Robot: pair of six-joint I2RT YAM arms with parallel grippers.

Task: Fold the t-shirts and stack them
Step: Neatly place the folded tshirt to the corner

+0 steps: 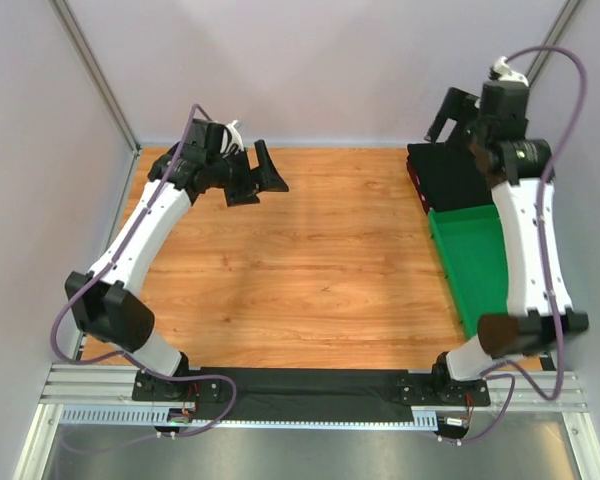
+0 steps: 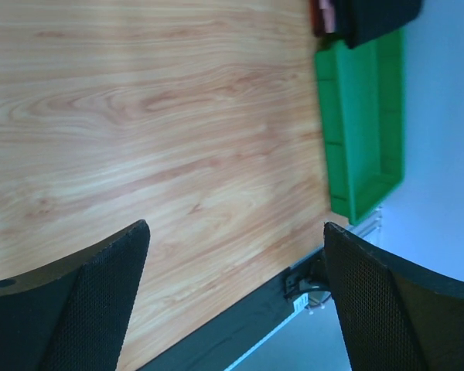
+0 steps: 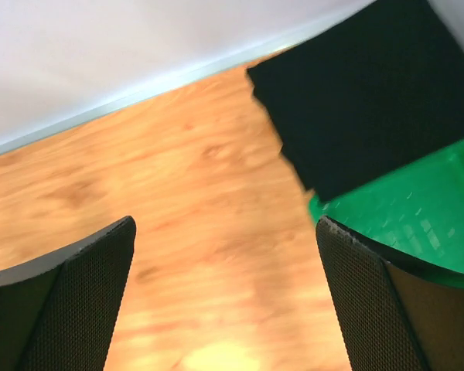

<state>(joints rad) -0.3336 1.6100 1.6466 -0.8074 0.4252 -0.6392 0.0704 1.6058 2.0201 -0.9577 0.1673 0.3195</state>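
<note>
Both arms are raised above the desk, neither touching cloth. The left hand hangs over the far left part of the desk, jaws spread wide with nothing between them; in the left wrist view its two dark mesh-faced fingers sit at the bottom corners of the frame with bare wood grain in the gap. The right hand is up near the far right corner, high above the stack, also spread wide and holding nothing; in the right wrist view its fingers frame wood, black cloth and green plastic. The black t-shirt lies folded as a flat, roughly square packet in the far right corner of the desk, its near edge overlapping the far end of the green tray. A narrow edge of the reddish t-shirt shows under the black one along its left side, so the black one lies on top. Cannot tell whether the stack rests inside the tray or only across its far rim. The chest mark on the black shirt does not show from any view. The green tray runs along the right edge of the desk, its visible part holding nothing. The right arm's white forearm crosses over the tray's right side in the top view
</note>
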